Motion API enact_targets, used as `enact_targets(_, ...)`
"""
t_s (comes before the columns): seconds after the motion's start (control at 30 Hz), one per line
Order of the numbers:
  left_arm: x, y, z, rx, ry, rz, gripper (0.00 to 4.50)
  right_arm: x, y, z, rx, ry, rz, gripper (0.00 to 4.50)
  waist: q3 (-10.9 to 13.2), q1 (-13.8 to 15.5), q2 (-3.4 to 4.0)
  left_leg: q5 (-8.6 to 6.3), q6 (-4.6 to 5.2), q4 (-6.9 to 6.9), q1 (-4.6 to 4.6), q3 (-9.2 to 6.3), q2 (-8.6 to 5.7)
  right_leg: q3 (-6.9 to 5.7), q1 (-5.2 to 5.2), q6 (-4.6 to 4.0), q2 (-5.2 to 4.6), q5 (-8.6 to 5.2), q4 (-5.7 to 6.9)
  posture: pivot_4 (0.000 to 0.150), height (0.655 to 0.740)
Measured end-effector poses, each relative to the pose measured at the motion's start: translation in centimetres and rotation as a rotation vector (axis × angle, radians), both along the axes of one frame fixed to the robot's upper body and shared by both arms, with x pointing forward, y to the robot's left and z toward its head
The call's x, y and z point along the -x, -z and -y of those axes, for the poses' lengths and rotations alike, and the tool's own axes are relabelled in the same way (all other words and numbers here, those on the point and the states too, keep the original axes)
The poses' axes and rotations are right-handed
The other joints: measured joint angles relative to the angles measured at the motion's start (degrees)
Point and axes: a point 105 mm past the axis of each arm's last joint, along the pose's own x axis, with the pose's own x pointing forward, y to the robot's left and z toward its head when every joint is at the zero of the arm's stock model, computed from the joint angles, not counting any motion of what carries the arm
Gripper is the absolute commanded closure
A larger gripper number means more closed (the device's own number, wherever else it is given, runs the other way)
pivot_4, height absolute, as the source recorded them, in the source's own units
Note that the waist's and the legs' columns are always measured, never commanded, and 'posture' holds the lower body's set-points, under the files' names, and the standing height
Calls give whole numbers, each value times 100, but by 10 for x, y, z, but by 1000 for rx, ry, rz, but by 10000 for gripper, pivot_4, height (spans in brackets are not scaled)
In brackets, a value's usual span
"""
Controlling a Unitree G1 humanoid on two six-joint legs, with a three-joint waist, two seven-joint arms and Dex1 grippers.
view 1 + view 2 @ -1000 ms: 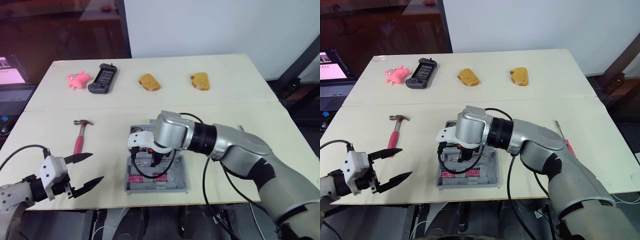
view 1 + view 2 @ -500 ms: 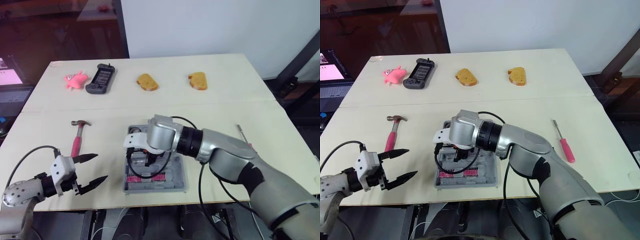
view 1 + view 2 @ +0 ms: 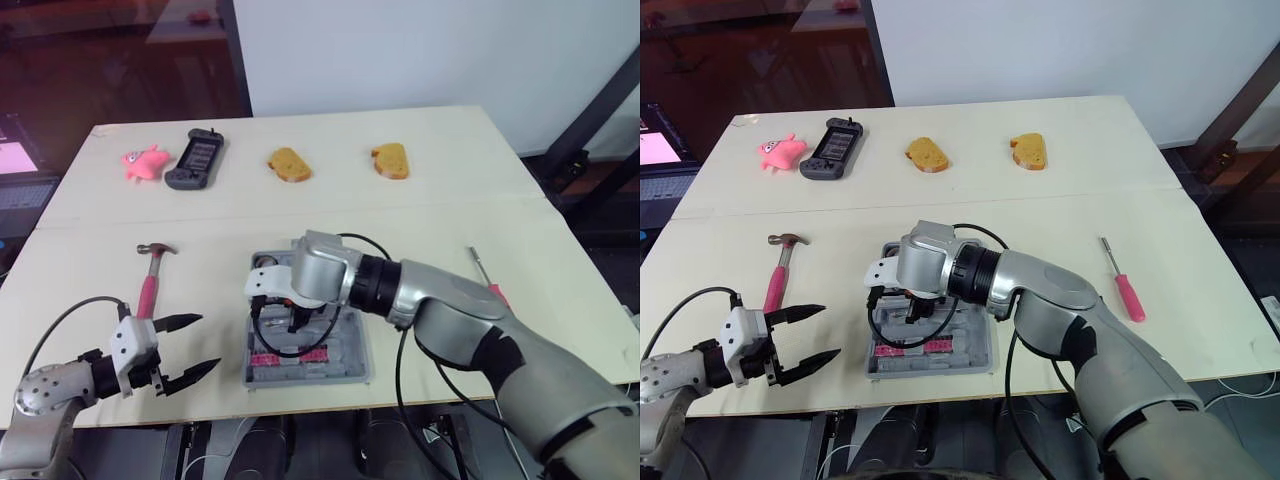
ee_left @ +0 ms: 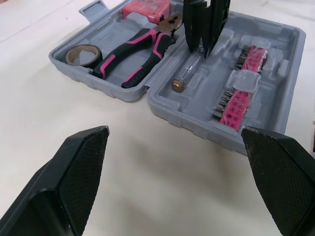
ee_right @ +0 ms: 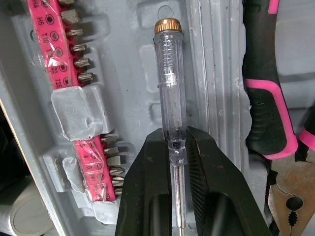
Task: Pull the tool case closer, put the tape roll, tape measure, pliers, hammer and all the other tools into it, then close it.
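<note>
1. The right end effector point(image 5: 174, 140) is seen clamped on a clear tester point(image 5: 170, 83) laid in the open case point(image 3: 355, 355).
2. The left end effector point(image 3: 208, 341) is held apart, near the desk point(image 3: 450, 200) front.
3. Pliers point(image 4: 133, 54) and tape roll point(image 4: 81, 54) are noted in the case; the hammer point(image 3: 150, 285) is found on the desk, left of it.

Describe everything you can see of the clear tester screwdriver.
The tester screwdriver has a clear plastic barrel, a brass-coloured end cap and a metal shaft. It lies along a groove of the open grey tool case, between the pink bit strips and the pliers. The right gripper is shut on it where barrel meets shaft.
</note>
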Motion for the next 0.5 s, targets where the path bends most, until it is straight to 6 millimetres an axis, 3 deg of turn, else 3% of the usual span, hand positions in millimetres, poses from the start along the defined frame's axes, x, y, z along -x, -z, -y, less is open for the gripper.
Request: enact_targets(0.5,4,0,-3,-25,-13,-8,0,-1,4,-18,-36,-3,-4,44533,-1,-5,0,1,-2,-3,0,0,0,1,-4,0,2,0,1,1500,7400)
